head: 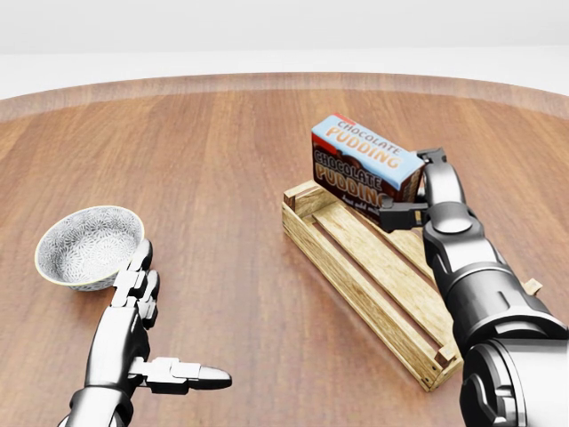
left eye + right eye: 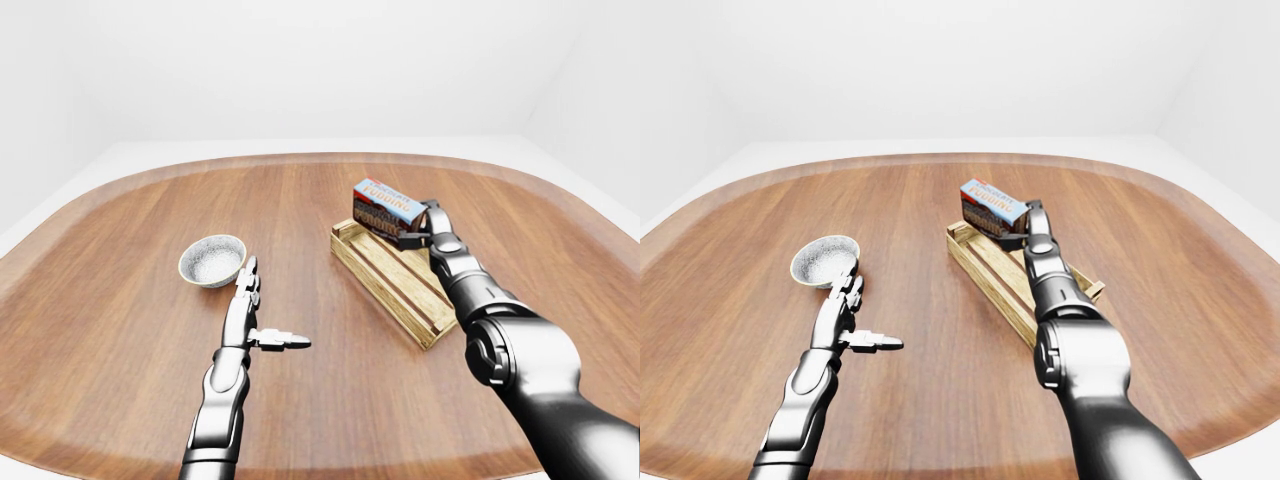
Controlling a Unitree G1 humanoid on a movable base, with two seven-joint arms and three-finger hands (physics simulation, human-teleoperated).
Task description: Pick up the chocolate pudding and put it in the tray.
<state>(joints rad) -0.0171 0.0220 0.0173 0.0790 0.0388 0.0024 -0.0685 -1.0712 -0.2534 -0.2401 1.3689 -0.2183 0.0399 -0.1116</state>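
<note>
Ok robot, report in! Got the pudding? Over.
Right hand shut on chocolate pudding box, over the wooden tray's top end. Left hand open, idle beside bowl. Nothing in the way.

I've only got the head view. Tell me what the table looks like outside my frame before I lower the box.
Observer: The left-eye view shows most of the table. It is a straight-edged wooden top with white floor and walls around it.
Operator: List everything on it.
Observer: Only the bowl, the tray and the chocolate pudding, which is in your right hand. To the right of the tray, past your frame's edge, only bare wood shows.
Operator: Give me the left arm.
Observer: The left hand is open, just below the bowl. Its forearm comes up from the view's bottom edge, left of centre.
</note>
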